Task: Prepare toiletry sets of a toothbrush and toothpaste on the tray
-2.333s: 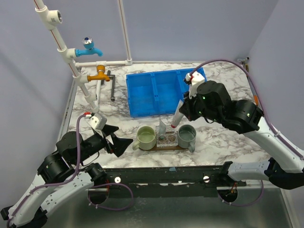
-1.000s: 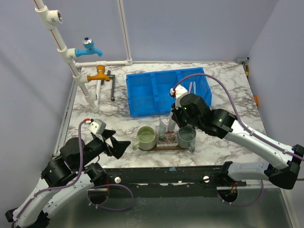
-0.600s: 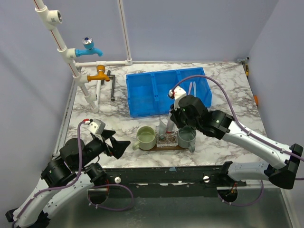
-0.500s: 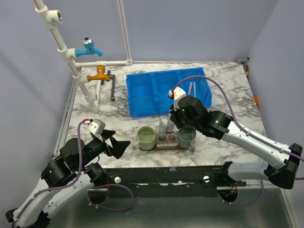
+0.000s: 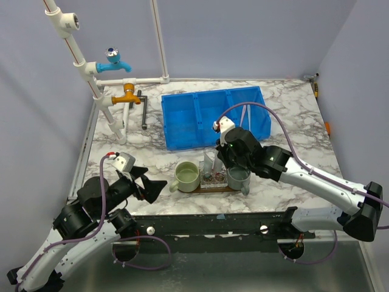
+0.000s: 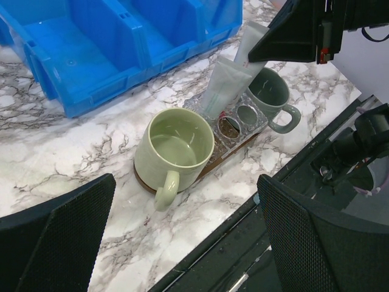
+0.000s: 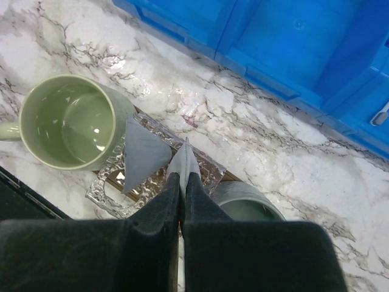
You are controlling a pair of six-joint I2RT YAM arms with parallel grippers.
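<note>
Black left gripper: jaws wide apart, near-left of tray | right gripper: clamped on tube, above tray between green mug and grey mug | second tube: leaning, on tray | blue bin: beyond tray

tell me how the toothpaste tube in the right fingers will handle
The toothpaste tube looks flat and thin, so probably light and bendy. Pinched at one end by the right fingers, it may swing. Released, it will likely lean like the other tube in the clear holder.
</note>
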